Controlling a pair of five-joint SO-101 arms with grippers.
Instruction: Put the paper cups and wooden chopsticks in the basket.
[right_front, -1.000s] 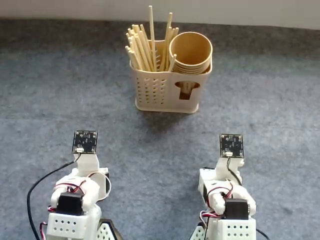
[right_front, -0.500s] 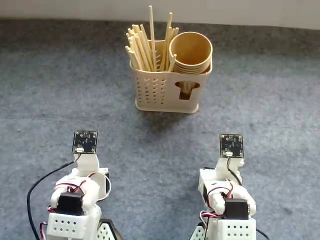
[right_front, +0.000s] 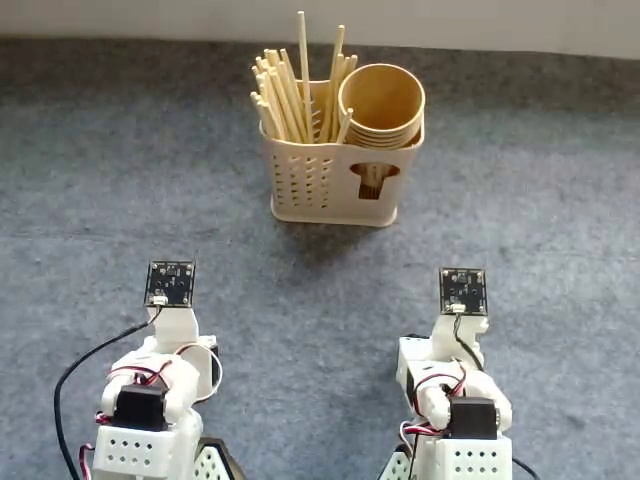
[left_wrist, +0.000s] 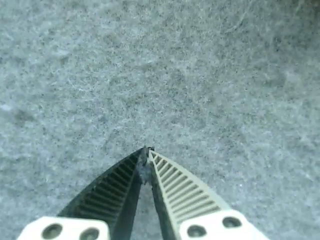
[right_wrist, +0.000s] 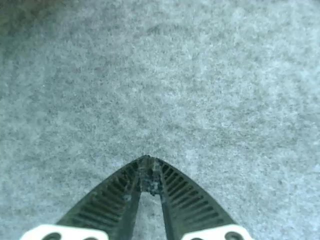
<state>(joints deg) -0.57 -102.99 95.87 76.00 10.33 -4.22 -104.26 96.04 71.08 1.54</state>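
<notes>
Grey felt-covered counter (right_front: 100, 150), seen from above. Two arms, one (right_front: 155, 400) and the other (right_front: 455, 405), sit folded at the near edge, well apart from the task's things. Cream perforated basket (right_front: 320, 185) stands upright toward the far edge, midway between the arms' lines. Stacked paper cups (right_front: 382, 100) stand upright, mouth up, in one compartment of the basket. The wooden chopsticks (right_front: 290, 95) stand in a splayed bundle in the compartment beside them, their ends rising above the rim. Left gripper (left_wrist: 146, 150): jaws clenched, tips meeting over bare felt, grasping nothing. Right gripper (right_wrist: 147, 160): jaws likewise clenched and grasping nothing, over bare felt.
</notes>
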